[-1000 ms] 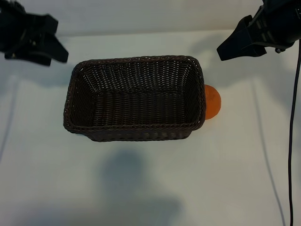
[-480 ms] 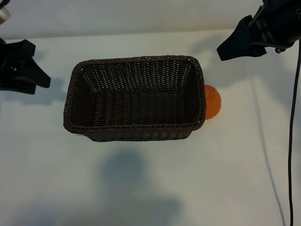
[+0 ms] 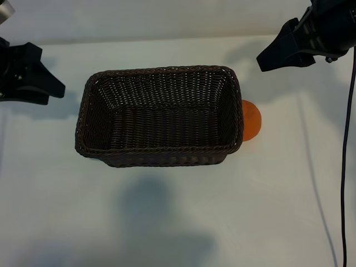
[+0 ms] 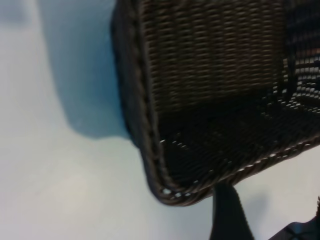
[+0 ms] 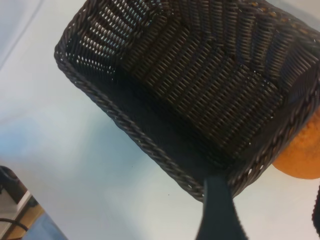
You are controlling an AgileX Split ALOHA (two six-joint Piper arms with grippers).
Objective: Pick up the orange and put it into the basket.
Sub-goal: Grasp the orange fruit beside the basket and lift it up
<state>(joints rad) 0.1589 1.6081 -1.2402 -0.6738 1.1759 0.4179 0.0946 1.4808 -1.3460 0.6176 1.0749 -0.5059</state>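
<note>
The dark-brown wicker basket (image 3: 161,150) stands mid-table with nothing in it. The orange (image 3: 251,120) rests on the table against the outside of its right end wall, partly hidden by the rim. My left gripper (image 3: 53,69) hovers open and holding nothing off the basket's left end, apart from it. My right gripper (image 3: 272,50) hangs open and holding nothing behind the basket's far right corner, above and behind the orange. The left wrist view shows a basket (image 4: 150,125) corner beyond the left gripper (image 4: 272,215). The right wrist view shows the basket (image 5: 125,120), the orange (image 5: 302,150) and the right gripper (image 5: 267,210).
A black cable (image 3: 347,167) hangs down the right side of the table. The table's edge, with dark gear (image 5: 12,200) below it, shows in the right wrist view. White tabletop lies bare in front of the basket.
My left gripper has come from the far left corner toward the front, level with the basket's left end. The right gripper, the basket and the orange have not moved.
</note>
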